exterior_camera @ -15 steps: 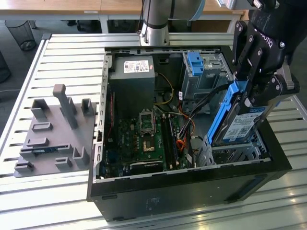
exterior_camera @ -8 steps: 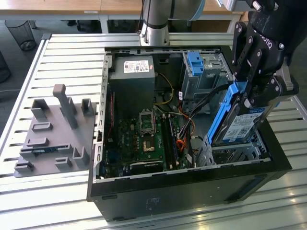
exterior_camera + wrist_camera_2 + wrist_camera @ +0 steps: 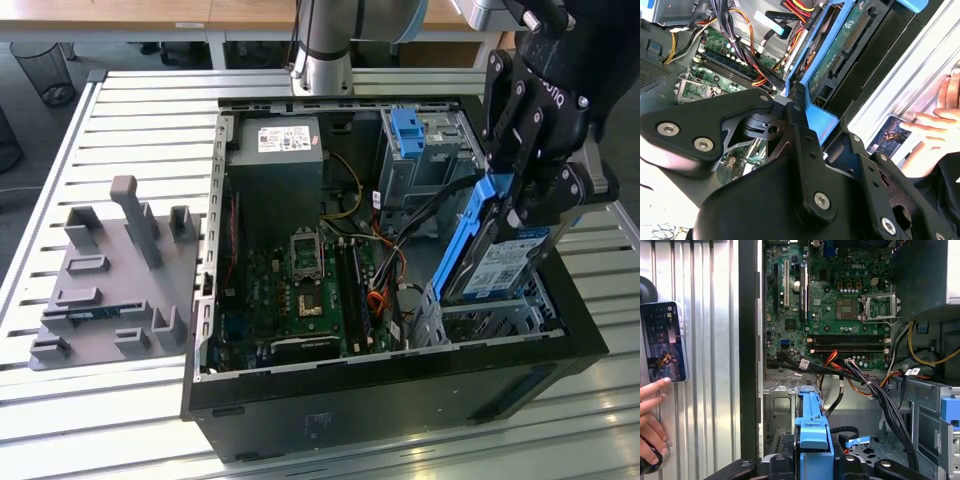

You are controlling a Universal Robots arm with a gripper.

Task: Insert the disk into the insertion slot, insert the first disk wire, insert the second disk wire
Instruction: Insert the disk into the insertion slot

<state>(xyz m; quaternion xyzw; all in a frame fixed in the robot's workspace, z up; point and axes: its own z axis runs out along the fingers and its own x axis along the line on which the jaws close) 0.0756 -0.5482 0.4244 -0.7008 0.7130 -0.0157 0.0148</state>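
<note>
Slatted tabletop (image 3: 130,110) carries open PC case (image 3: 400,410). Pincer (image 3: 533,195) grips the disk (image 3: 500,262), tilted, w/ insertion slot (image 3: 495,318) just below. Best approach, I reckon: level disk w/ slot walls, clear of cables (image 3: 425,215) alongside.

Bright daylight, probably from exterior view's right; glare on slatted table (image 3: 140,110); computer case (image 3: 400,385) interior shadowed.

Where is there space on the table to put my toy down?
At the exterior view's left, the table is bare on the far side and the near side of the grey tray. The computer case is crowded: wires tangle beside the disk held by the end effector.
</note>
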